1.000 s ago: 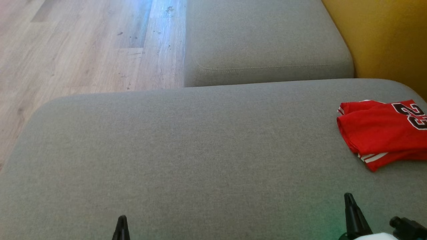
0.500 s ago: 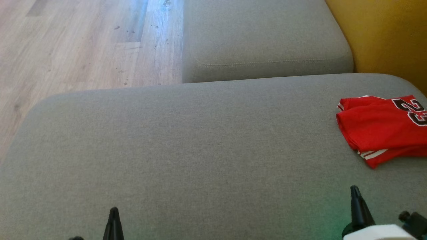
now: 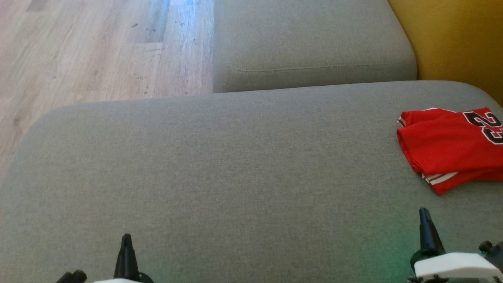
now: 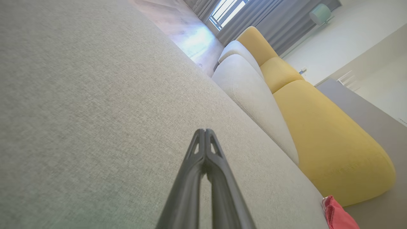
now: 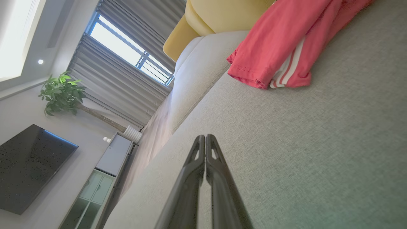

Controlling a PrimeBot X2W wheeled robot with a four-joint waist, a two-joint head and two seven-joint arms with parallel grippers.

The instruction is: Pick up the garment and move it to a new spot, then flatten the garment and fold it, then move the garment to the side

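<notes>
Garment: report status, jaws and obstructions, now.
Left jaws shut, empty. Right jaws shut, empty. Garment lies folded on the grey cushion, far right, ahead of right jaws, not touched. Only bare cushion between them.

Lit evenly by soft daylight, bright without harshness. Blown out to white at the window [image 5: 127, 57] in the right wrist view, helped little by a small ceiling spotlight [image 5: 40, 61]. Glazed with pale bluish glare along the wooden floor [image 3: 184, 23] at the top of the head view. Almost shadowless across the grey sofa cushion [image 3: 235, 177], save for a thin dark line under the edge of the red jersey [image 3: 444, 149]. Tinted faintly green low on the right of the head view. Slightly soft and grainy from the head; crisper on the weave from both wrists. Bent strongly toward the wrist views' edges, most plainly along the curtains [image 5: 105, 73]. Washed toward pink on the jersey in the right wrist view.
</notes>
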